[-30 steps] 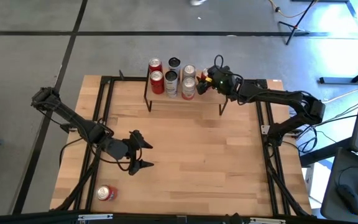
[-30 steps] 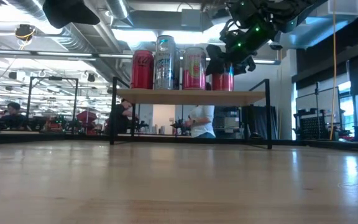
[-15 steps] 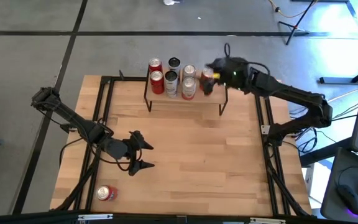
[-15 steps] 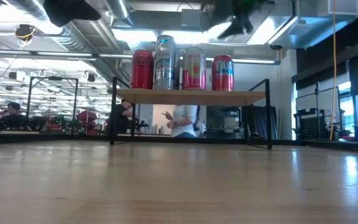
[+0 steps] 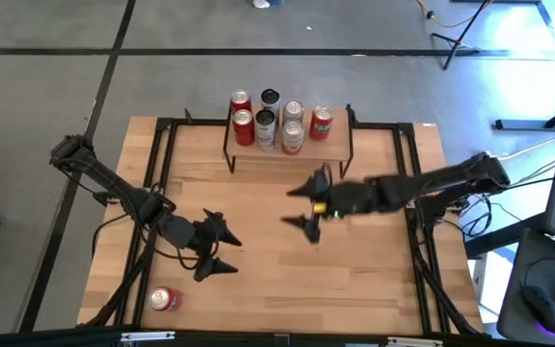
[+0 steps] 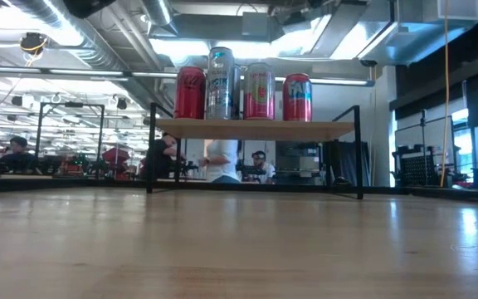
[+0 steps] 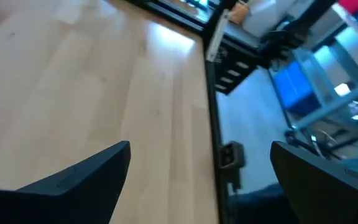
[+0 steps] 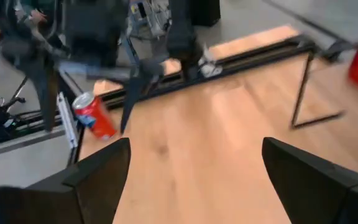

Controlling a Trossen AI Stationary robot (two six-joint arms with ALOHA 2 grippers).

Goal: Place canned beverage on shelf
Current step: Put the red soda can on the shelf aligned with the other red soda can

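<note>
The wooden table [image 5: 287,280] carries the shelf [image 5: 287,154] at its far edge, and seven cans now stand on it. The newest, a red can [image 5: 322,123], sits alone at the shelf's right end, upright and free of any grip (the low view shows it level with its neighbours [image 6: 297,98]). A second ago the right gripper [image 5: 308,202] was up at that spot; it has since let go and swung back over the middle of the table, fingers spread wide and empty. That placement looks finished. The left gripper [image 5: 216,249] hangs well above the table at the near left, fingers also wide apart, holding nothing. One more red can [image 5: 166,300] stands upright near the table's near-left corner, just beyond the left gripper, probably the next one to shelve.
</note>
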